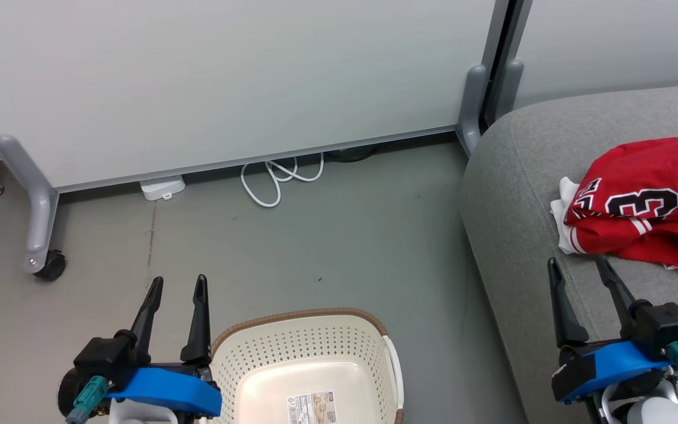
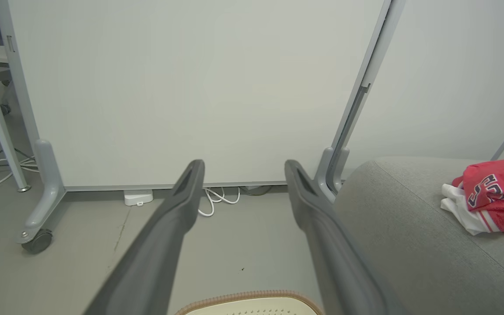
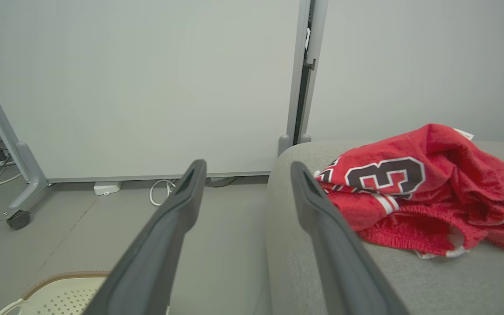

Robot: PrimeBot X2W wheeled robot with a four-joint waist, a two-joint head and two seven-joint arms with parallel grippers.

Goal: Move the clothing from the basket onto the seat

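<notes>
Red clothing [image 1: 645, 203] on 1 grey seat [image 1: 515, 194], 1 cream basket [image 1: 298, 344], left gripper [image 1: 178, 280] and right gripper [image 1: 576, 261] jaws wide

Floor [image 1: 327, 253]: grey, smooth, lightly marked.
On it: cream perforated basket [image 1: 301, 344] with a brown rim; looped white cable [image 1: 274, 176] and small white box [image 1: 163, 188], both at the foot of the partition; grey partition leg [image 1: 36, 206] on a black caster [image 1: 50, 266].

Seat [image 1: 515, 194]: grey woven couch with a rounded end, standing on the floor.
On it: red clothing [image 1: 651, 200], crumpled, number 3 uppermost, white trim showing.
</notes>
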